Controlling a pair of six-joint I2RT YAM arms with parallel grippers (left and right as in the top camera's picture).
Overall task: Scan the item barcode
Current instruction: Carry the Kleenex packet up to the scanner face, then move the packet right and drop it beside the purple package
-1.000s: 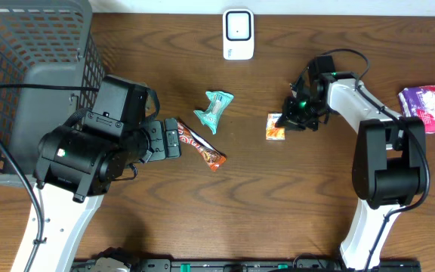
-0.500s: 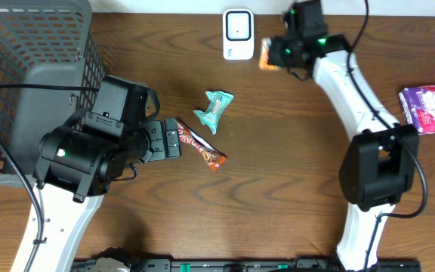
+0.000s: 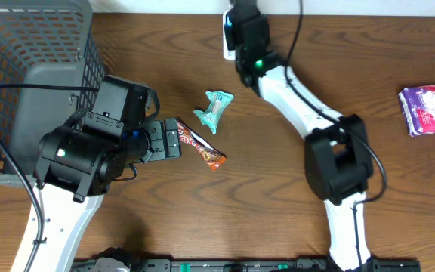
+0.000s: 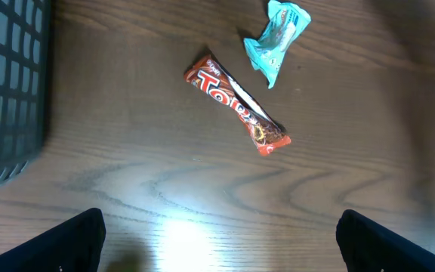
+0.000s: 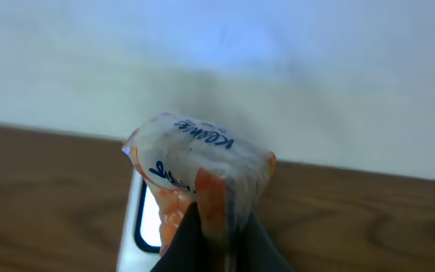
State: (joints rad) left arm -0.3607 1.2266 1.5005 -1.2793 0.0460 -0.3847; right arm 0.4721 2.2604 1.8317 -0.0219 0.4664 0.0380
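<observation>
Wooden tabletop (image 3: 270,189) carries a scanner (image 5: 146,223) at its far edge. The right fingers (image 5: 181,249) pinch a packet (image 5: 198,170) just above it, mid-scan. The left fingers (image 4: 74,242) gape wide over a candy bar (image 4: 236,113). Next, the barcode probably needs turning toward the scanner's window.

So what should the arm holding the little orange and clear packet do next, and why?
Probably ease the small orange and clear plastic packet down a little toward the white box-shaped scanner and tilt it so a barcode faces it. The right gripper is shut on the packet, just above the scanner, and no barcode shows in the wrist view.
</observation>
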